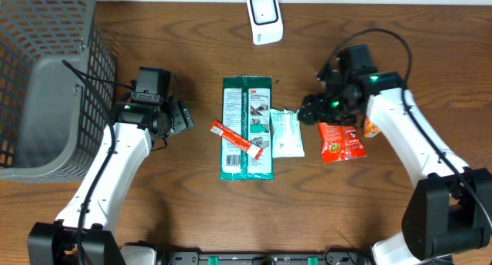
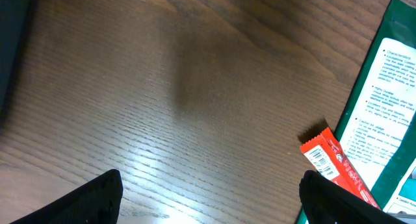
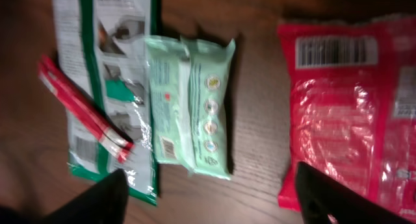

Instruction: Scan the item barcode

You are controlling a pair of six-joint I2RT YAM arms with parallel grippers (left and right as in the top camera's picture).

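The red snack bag [image 3: 344, 113] lies flat on the wooden table [image 1: 177, 34], off to the right of the middle, with its printed barcode [image 3: 335, 52] facing up near one end. The right gripper [image 3: 214, 198] hangs just above the strip of bare wood between that bag and a pale green wipes pack [image 3: 195, 107]. Its two dark fingers [image 3: 104, 198] are spread wide and nothing is caught between them. The wipes pack sits close to the bag but apart from it, and its other side rests against a long green 3M package [image 1: 246, 127] in the centre of the table. A thin red stick packet [image 1: 237, 140] lies slantwise across that green package. A small orange packet [image 1: 371, 128] peeks out beside the right arm, mostly hidden. Over on the left, the left gripper [image 2: 211, 198] hovers above bare wood, short of the green package and the end of the red stick. Its fingers are also held wide apart and are empty. The white scanner [image 1: 261, 18] stands at the far edge of the table, well away from the bag. A grey mesh basket [image 1: 100, 65] fills the far left corner.
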